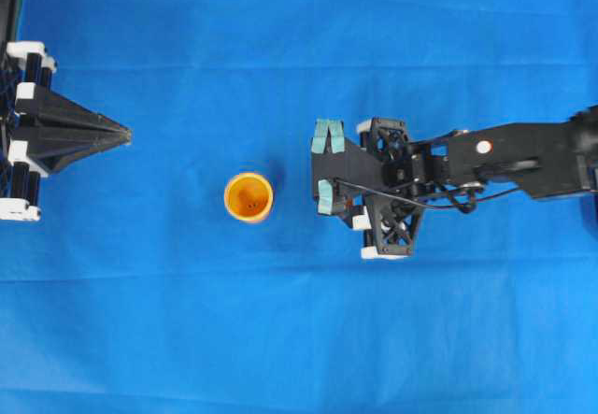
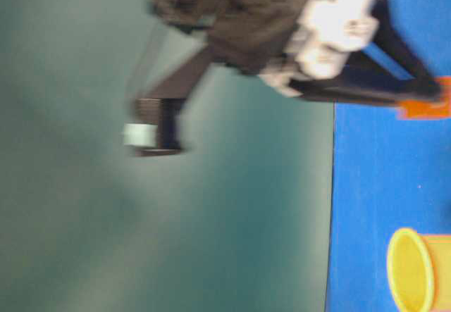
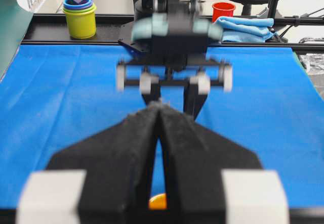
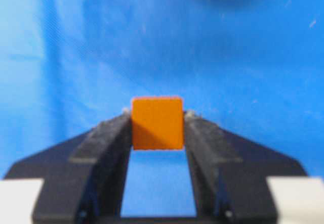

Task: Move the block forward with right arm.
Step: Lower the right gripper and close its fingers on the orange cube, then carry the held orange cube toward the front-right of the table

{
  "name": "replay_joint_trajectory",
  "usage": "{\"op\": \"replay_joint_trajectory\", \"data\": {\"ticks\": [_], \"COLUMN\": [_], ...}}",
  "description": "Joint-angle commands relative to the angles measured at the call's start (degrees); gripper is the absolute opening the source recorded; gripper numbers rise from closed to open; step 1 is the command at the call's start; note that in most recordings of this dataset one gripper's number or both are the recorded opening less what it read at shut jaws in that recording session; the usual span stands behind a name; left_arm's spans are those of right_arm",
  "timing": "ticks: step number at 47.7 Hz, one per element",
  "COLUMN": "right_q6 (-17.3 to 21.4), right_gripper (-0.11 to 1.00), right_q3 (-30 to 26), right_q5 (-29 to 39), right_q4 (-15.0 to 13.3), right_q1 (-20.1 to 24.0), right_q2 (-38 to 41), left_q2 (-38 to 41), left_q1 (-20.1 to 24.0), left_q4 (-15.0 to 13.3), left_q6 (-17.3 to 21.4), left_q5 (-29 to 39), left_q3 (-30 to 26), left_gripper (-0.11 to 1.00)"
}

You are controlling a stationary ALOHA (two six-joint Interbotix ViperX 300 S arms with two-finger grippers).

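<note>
The block [image 4: 157, 123], a small orange cube, sits pinched between the fingertips of my right gripper [image 4: 157, 119], which is shut on it. From overhead the right gripper [image 1: 323, 166] points left toward the orange-yellow cup [image 1: 249, 196], and its body hides the block. At table level the block [image 2: 423, 106] shows at the gripper's tip, beside the cup [image 2: 416, 270]. My left gripper [image 1: 126, 135] rests at the left edge, its black fingers [image 3: 174, 133] closed to a point and empty.
Blue cloth [image 1: 280, 321] covers the table. Beyond its far edge stand a stack of yellow-green and blue cups [image 3: 80, 14], a red cup [image 3: 223, 10] and a folded blue towel [image 3: 248, 29]. A green wall [image 2: 176, 220] fills the table-level view's left.
</note>
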Motion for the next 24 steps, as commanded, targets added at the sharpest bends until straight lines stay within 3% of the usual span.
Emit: {"op": "replay_joint_trajectory", "data": {"ticks": [1, 24], "right_q6": [0.09, 0.44], "right_gripper": [0.41, 0.41], "right_q3": [-2.81, -7.65], "right_q5": [3.43, 16.17], "right_q4": [0.09, 0.09], "right_q1": [0.26, 4.22], "right_q2": [-4.48, -16.0], "left_q2": [0.53, 0.53], "left_q1": [-0.09, -0.09], "left_q4": [0.09, 0.09], "left_q6": [-0.09, -0.09], "left_q5": [-0.26, -0.26], "left_q3": [-1.67, -1.67], "left_gripper": [0.01, 0.01]}}
